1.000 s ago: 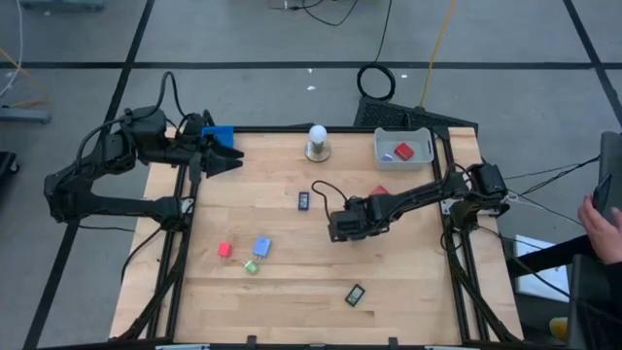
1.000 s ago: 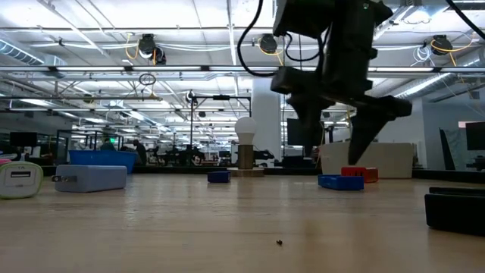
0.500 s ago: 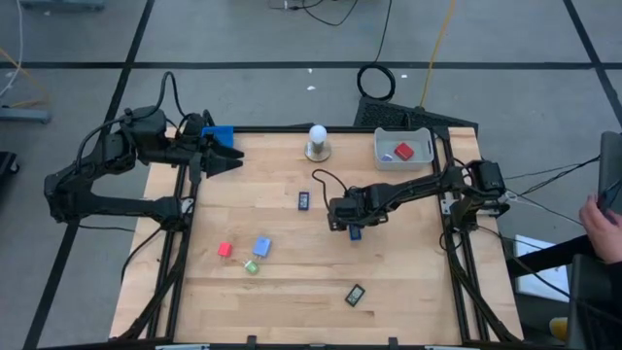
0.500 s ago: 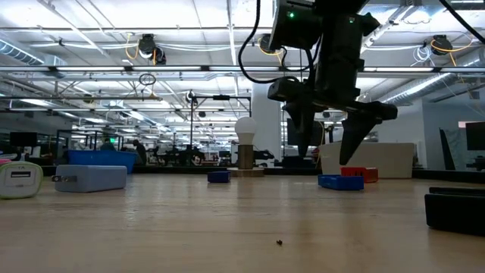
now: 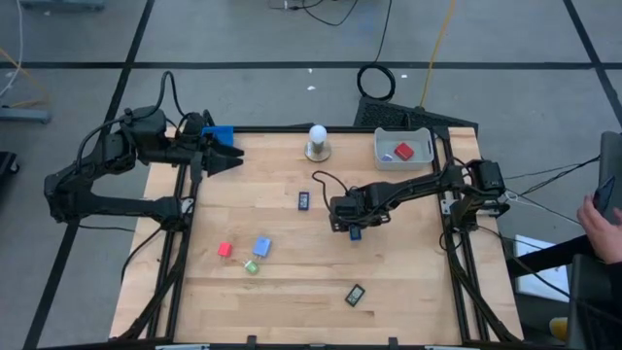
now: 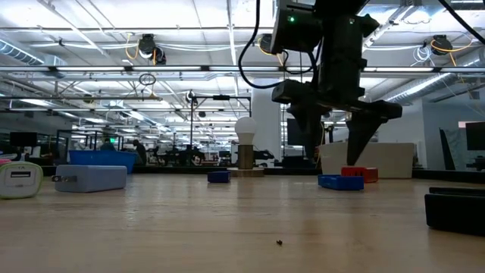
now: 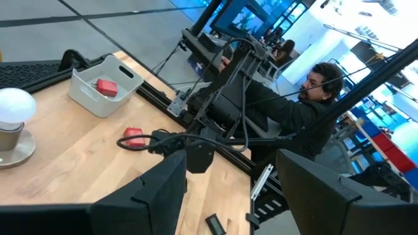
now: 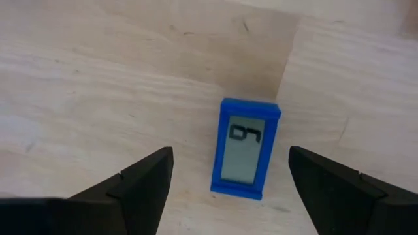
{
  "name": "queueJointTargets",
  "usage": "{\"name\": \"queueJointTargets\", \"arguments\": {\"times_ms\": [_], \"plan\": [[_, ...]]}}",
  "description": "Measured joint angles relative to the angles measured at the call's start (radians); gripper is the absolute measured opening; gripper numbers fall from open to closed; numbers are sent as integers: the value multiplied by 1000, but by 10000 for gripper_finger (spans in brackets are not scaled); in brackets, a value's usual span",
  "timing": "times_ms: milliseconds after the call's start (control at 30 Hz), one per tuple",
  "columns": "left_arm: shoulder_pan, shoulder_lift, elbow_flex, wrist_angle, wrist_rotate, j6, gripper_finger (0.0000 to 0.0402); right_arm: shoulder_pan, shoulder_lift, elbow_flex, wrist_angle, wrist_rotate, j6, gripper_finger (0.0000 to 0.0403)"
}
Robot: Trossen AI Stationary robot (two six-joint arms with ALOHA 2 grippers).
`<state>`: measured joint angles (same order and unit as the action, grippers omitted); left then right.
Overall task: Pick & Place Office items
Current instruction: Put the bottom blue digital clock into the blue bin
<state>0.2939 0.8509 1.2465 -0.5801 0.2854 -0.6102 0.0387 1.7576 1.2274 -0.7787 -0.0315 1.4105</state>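
The small blue rectangular piece with a grey display [image 8: 245, 147] lies flat on the wooden table [image 5: 292, 282], between the right gripper's [image 8: 235, 179] wide-spread dark fingers [image 8: 140, 179], touching neither; the gripper hangs above mid-table.

Wooden table [image 5: 408, 282] carries scattered office items [image 5: 243, 253], a grey tray [image 5: 403, 148], perhaps a lamp [image 5: 318, 142].
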Motion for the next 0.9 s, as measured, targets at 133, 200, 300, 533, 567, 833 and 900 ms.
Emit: {"name": "queueJointTargets", "arguments": {"times_ms": [133, 200, 300, 533, 567, 833, 900], "plan": [[0, 0, 0, 0, -1, 0, 237, 0, 13, 0, -7, 0, -9, 295], [0, 0, 0, 0, -1, 0, 237, 0, 15, 0, -8, 0, -12, 295], [0, 0, 0, 0, -4, 0, 237, 0, 35, 1, 5, -9, -20, 295], [0, 0, 0, 5, -9, 0, 237, 0, 109, 2, 24, -79, -48, 295], [0, 0, 0, 5, -9, -1, 237, 0, 115, 2, 30, -81, -51, 295], [0, 0, 0, 7, -9, -2, 237, 0, 125, 3, 37, -69, -65, 295], [0, 0, 0, 7, -8, -1, 237, 0, 126, 3, 34, -60, -65, 293]]}}
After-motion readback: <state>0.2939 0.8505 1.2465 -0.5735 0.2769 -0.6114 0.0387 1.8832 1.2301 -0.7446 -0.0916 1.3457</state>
